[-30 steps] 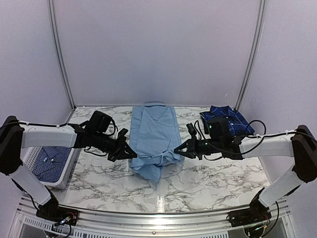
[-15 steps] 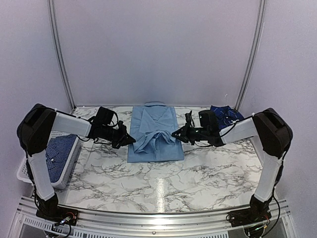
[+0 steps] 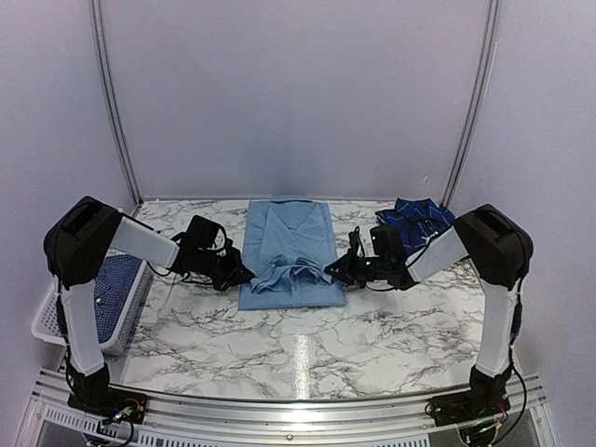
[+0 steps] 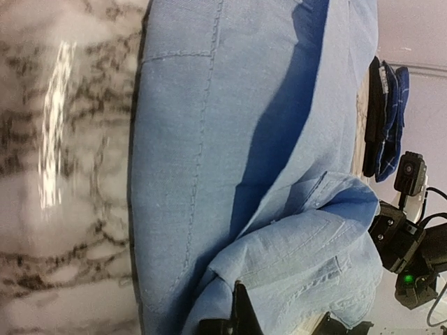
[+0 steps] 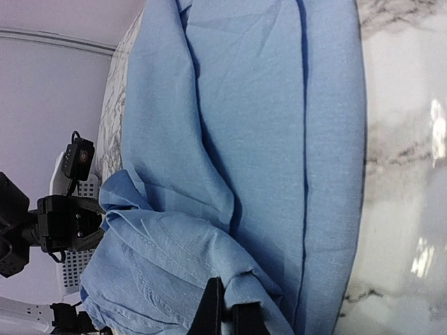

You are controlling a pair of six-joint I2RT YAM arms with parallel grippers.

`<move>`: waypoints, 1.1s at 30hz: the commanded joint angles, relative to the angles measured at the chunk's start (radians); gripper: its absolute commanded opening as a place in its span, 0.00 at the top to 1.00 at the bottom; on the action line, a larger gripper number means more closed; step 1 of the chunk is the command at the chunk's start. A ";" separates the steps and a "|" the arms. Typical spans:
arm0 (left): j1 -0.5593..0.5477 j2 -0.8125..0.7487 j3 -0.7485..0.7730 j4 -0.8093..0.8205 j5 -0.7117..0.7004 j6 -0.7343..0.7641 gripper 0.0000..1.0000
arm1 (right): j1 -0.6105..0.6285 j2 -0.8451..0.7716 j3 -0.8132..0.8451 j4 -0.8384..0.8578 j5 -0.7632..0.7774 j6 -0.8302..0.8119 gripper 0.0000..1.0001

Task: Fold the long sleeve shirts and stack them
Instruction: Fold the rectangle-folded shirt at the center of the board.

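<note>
The plain light blue long sleeve shirt (image 3: 289, 244) lies flat mid-table, collar at the far end, with its lower part doubled over the body in a bunched fold (image 3: 291, 275). My left gripper (image 3: 244, 276) is shut on the left corner of that fold (image 4: 241, 307). My right gripper (image 3: 331, 274) is shut on the right corner (image 5: 223, 307). Both sit low against the shirt's side edges. The light blue cloth (image 4: 209, 139) (image 5: 279, 105) fills both wrist views. A dark navy plaid shirt (image 3: 424, 220) lies at the back right. A blue-and-white check shirt (image 3: 110, 289) sits in the basket.
A white slotted basket (image 3: 47, 321) stands at the table's left edge. The marble table (image 3: 307, 354) stretches in front of the shirt. Metal frame posts and grey walls close in the back and sides. The plaid shirt (image 4: 391, 118) lies just behind my right arm.
Both grippers carried the shirt's lower hem away from the front edge and over the body, then sank toward the table. The hanging cloth now lies doubled on the shirt.
</note>
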 commanded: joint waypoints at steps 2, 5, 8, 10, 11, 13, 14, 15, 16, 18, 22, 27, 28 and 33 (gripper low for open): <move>-0.037 -0.135 -0.163 0.000 -0.035 -0.003 1.00 | 0.053 -0.128 -0.150 0.028 0.039 0.034 1.00; -0.072 -0.217 -0.248 0.012 -0.041 -0.025 1.00 | 0.092 -0.211 -0.245 0.032 0.069 0.055 1.00; -0.094 -0.302 -0.307 0.014 -0.057 -0.043 1.00 | 0.114 -0.281 -0.298 0.011 0.100 0.063 1.00; -0.095 -0.329 -0.320 0.014 -0.056 -0.047 1.00 | 0.118 -0.304 -0.304 0.000 0.106 0.069 1.00; -0.095 -0.336 -0.318 0.014 -0.056 -0.043 0.99 | 0.119 -0.308 -0.301 0.000 0.106 0.070 1.00; -0.094 -0.337 -0.306 0.014 -0.052 -0.036 0.97 | 0.118 -0.306 -0.282 -0.017 0.107 0.061 1.00; -0.094 -0.329 -0.296 0.013 -0.049 -0.035 0.96 | 0.118 -0.302 -0.267 -0.027 0.108 0.056 1.00; -0.093 -0.321 -0.285 0.013 -0.048 -0.032 0.95 | 0.118 -0.295 -0.252 -0.033 0.108 0.052 1.00; -0.090 -0.313 -0.276 0.014 -0.045 -0.030 0.94 | 0.117 -0.290 -0.240 -0.034 0.106 0.051 1.00; -0.083 -0.303 -0.258 0.013 -0.040 -0.028 0.90 | 0.112 -0.284 -0.223 -0.032 0.110 0.055 1.00; -0.068 -0.306 -0.241 0.014 -0.042 -0.015 0.70 | 0.101 -0.284 -0.218 -0.019 0.108 0.074 0.84; -0.049 -0.313 -0.221 0.014 -0.024 0.023 0.40 | 0.100 -0.315 -0.197 -0.067 0.122 0.043 0.54; -0.048 -0.316 -0.215 0.013 -0.020 0.037 0.35 | 0.100 -0.323 -0.192 -0.084 0.128 0.033 0.50; -0.037 -0.339 -0.209 0.013 0.013 0.078 0.26 | 0.104 -0.388 -0.173 -0.208 0.196 -0.053 0.38</move>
